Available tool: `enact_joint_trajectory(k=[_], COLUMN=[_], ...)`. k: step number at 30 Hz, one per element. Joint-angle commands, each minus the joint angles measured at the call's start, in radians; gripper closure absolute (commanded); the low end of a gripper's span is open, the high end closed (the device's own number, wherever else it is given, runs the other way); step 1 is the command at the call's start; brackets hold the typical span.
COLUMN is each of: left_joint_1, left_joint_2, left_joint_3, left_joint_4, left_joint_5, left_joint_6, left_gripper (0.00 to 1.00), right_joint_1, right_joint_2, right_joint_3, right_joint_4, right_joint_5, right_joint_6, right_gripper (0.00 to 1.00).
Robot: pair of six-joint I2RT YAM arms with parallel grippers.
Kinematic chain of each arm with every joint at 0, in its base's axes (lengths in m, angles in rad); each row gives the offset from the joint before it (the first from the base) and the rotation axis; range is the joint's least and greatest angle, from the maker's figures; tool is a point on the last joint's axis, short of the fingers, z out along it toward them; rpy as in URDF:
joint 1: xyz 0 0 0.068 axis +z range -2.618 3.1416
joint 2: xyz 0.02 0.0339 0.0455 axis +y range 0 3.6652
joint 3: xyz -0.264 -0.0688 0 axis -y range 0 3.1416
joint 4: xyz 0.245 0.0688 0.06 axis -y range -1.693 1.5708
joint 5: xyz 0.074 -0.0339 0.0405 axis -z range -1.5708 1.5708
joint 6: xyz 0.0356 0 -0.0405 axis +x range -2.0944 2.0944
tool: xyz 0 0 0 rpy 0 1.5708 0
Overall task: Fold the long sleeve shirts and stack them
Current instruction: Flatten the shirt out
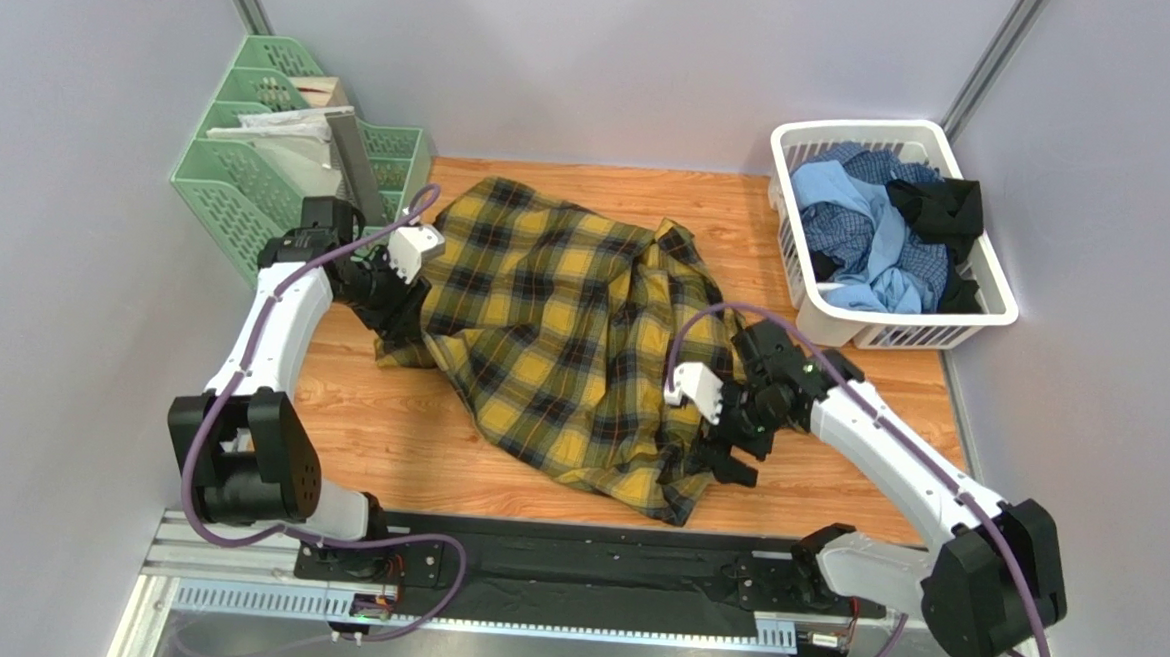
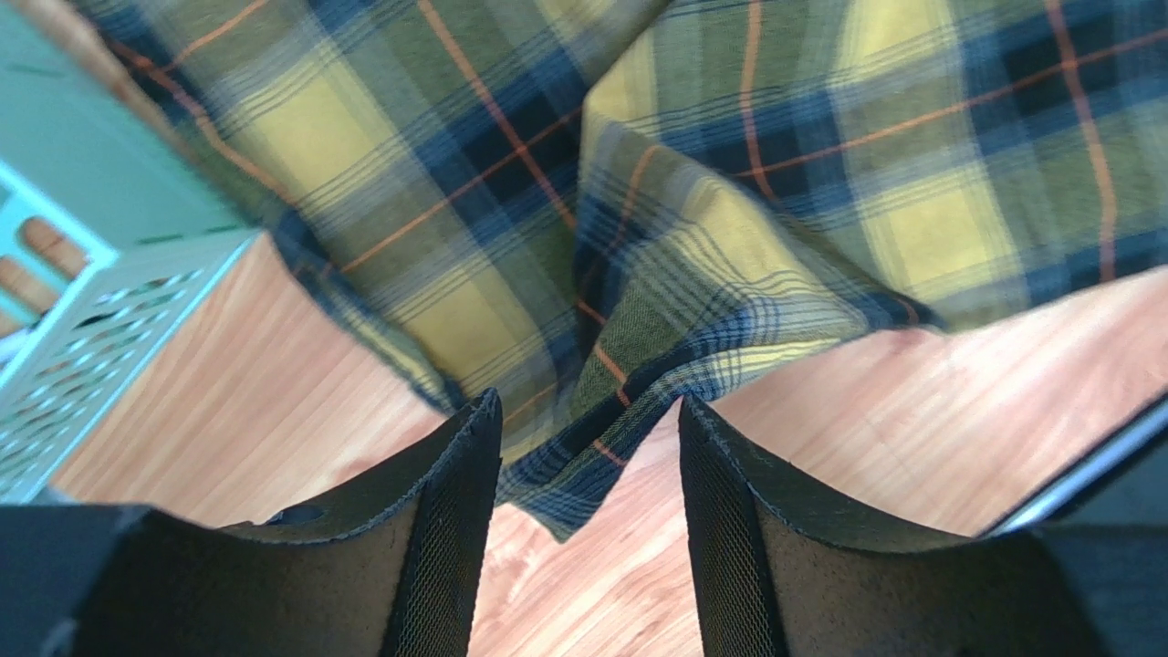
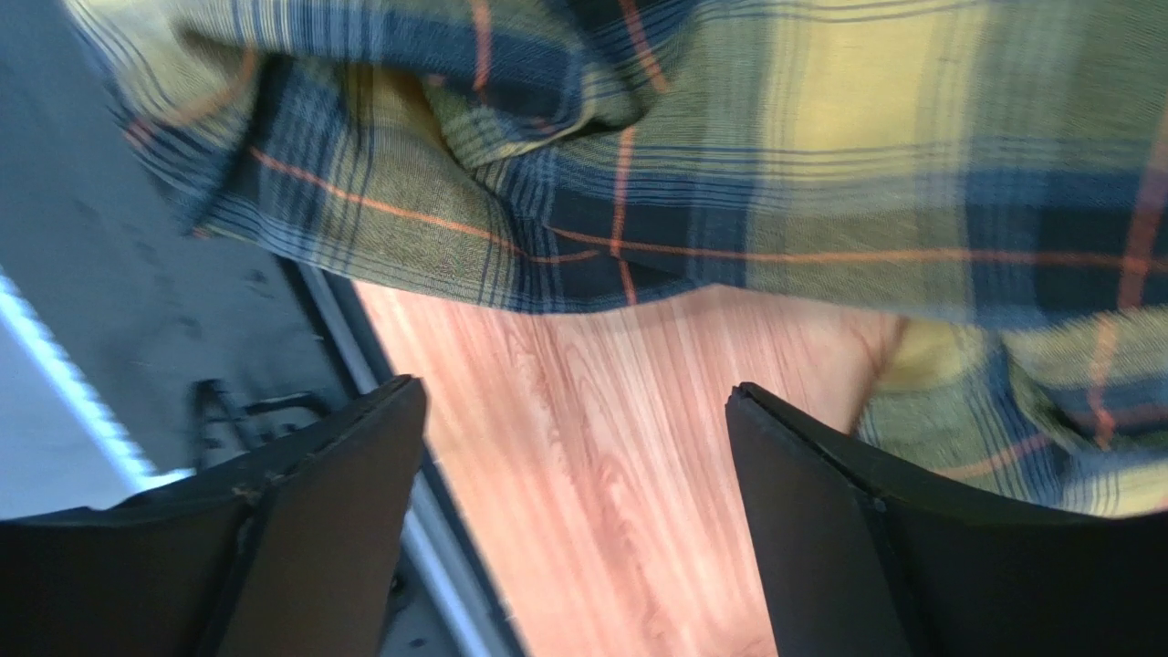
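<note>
Two grippers flank the plaid shirt (image 1: 575, 343), which lies rumpled across the middle of the table (image 1: 391, 424). The other shirts (image 1: 868, 223) are heaped in the white basket (image 1: 907, 334) at 2 o'clock.

The left gripper (image 2: 590, 411) sits at the shirt's 9 o'clock edge. Its jaws are partly apart, with a pointed corner of hem lying loose in the gap, not pinched. The right gripper (image 3: 576, 390) is at the 4 o'clock edge, jaws spread wide over bare wood, with cloth just beyond its tips and nothing held.

I judge the folding to be at an early stage: the cloth is bunched into ridges, no clean fold shows, and both tools are free between grasps. The next move calls for fresh pinches on an outer edge, then a spread or a fold across the body.

Open wood lies at 7 o'clock and 5 o'clock, and a strip at 12 o'clock. The green file rack (image 1: 237, 190) crowds the left arm at 10 o'clock. The shirt's near hem comes close to the table's 6 o'clock edge, so pulling that way risks an overhang.
</note>
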Motion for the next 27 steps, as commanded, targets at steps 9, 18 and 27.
enact_joint_trajectory(k=[9, 18, 27], left_joint_1=[-0.069, -0.065, -0.028], left_joint_2=[-0.152, -0.125, -0.125], left_joint_3=[-0.065, -0.022, -0.013], left_joint_4=[-0.048, -0.038, -0.006], left_joint_5=[0.201, 0.193, 0.198], left_joint_6=[0.026, -0.017, -0.062], left_gripper=[0.35, 0.36, 0.42], right_joint_1=[0.258, 0.448, 0.349], right_joint_2=[-0.149, -0.075, 0.047], right_joint_3=[-0.232, -0.262, 0.205], right_joint_4=[0.341, 0.334, 0.323], right_joint_5=[-0.008, 0.073, 0.058], right_joint_6=[-0.087, -0.111, -0.018], right_gripper=[0.13, 0.34, 1.0])
